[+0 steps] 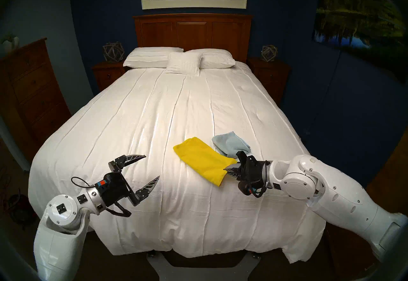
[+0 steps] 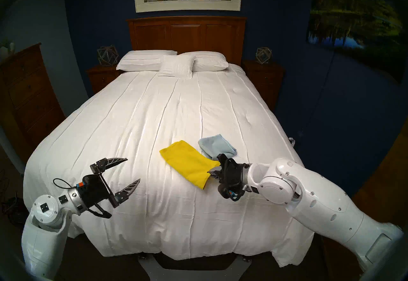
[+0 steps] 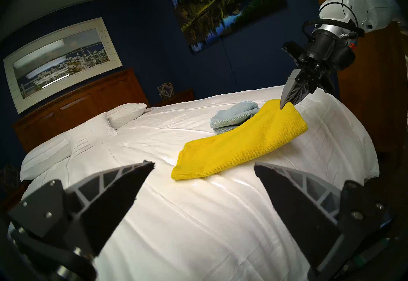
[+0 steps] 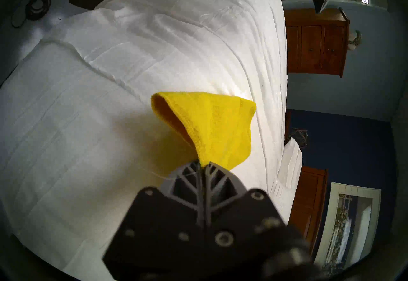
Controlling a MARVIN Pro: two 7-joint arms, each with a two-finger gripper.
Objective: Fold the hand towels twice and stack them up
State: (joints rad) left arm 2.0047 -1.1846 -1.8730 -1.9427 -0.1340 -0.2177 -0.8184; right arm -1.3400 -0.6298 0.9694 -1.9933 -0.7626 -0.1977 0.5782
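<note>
Pinching the yellow towel's (image 1: 204,160) near corner, the right gripper (image 1: 228,169) is clamped on it near the bed's (image 1: 132,119) foot edge, apparently starting the second fold; next, carry that end across. Blue towel (image 1: 231,146) lies folded beside; left gripper (image 1: 143,169) hangs spread.

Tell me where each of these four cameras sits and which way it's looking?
Head left: above the foot of the bed, facing the headboard; both arms show.
Head right: nearly the same picture.
Left wrist: behind the open left gripper, looking across at the yellow towel.
Right wrist: turned sideways, behind the right gripper pinching that towel.
Shared: yellow towel in all four; blue towel missing from right wrist.
</note>
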